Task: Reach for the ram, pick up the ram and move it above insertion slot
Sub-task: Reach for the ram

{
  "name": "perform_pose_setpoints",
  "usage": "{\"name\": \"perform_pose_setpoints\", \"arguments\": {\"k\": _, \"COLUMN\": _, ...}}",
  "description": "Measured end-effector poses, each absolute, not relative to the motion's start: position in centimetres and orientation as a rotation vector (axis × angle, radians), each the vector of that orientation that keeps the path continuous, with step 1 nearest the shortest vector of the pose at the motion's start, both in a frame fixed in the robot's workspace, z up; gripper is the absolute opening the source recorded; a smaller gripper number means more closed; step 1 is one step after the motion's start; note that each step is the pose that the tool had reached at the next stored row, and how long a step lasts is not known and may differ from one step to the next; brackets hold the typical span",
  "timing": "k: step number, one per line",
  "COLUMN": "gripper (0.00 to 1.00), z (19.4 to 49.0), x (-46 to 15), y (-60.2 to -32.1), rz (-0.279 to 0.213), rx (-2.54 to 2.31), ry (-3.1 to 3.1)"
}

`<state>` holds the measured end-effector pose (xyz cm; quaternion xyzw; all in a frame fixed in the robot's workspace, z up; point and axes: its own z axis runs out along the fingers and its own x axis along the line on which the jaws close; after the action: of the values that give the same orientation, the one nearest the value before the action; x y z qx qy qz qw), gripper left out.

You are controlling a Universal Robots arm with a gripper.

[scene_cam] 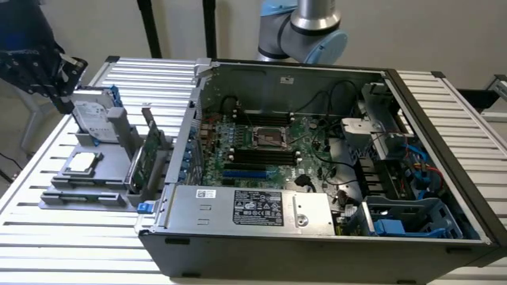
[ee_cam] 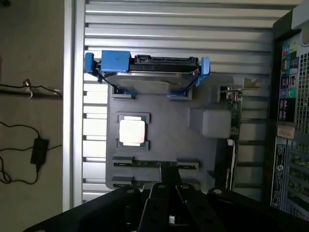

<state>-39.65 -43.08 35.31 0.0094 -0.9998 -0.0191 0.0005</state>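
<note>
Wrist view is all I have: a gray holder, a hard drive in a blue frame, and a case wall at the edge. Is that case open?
Observer: Yes. The computer case has its lid off, and its motherboard faces up.
Operator: Anywhere on it to seat a stick?
Observer: A bank of black memory slots runs along the near side of the processor socket.
Operator: And where am I against all that?
Observer: The gripper is outside the case, at the exterior view's left, close to the hard drive that stands in the holder.
</note>
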Motion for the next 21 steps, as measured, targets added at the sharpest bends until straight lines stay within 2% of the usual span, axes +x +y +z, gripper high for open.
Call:
{"name": "perform_pose_setpoints", "arguments": {"k": 15, "gripper": 0.11, "z": 35.3, "x": -39.6, "y": -49.5, "rz": -0.044, "rx": 0.029, "ry": -3.136}}
{"name": "perform_pose_setpoints", "arguments": {"k": 21, "gripper": 0.11, "z": 35.3, "x": -39.6, "y": -50.1, "rz": -0.041, "rx": 0.029, "ry": -3.135}}
